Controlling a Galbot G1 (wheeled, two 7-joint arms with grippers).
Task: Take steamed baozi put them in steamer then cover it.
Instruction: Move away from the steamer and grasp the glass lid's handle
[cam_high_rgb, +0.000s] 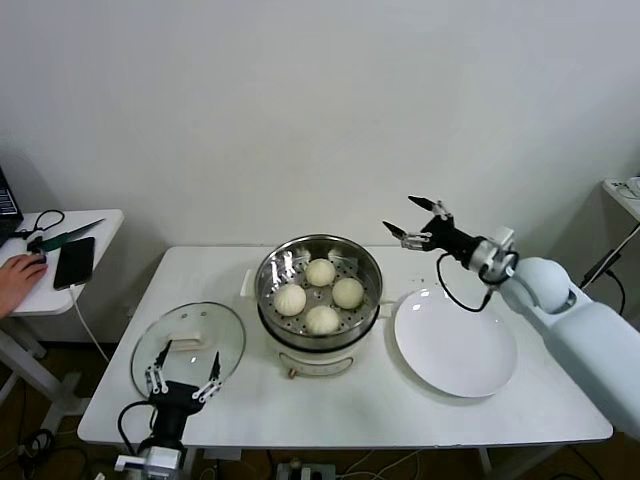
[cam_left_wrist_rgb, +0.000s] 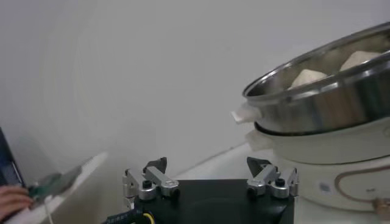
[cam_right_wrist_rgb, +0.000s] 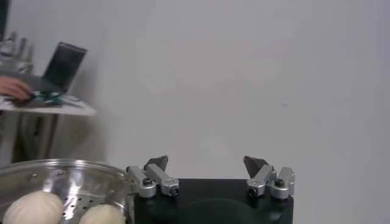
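Beside the steamer (cam_high_rgb: 320, 300), the cover (cam_high_rgb: 188, 345) is approached by the open, empty left gripper (cam_high_rgb: 183, 370); the right gripper (cam_high_rgb: 420, 222) is held open, empty, above the plate (cam_high_rgb: 455, 343).

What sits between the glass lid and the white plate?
The steamer, holding four baozi, stands between the lid and the plate, per the head view.

A lab-like room: bare white wall (cam_high_rgb: 300, 110), white table (cam_high_rgb: 400, 410), side desk with laptop (cam_right_wrist_rgb: 64, 64).
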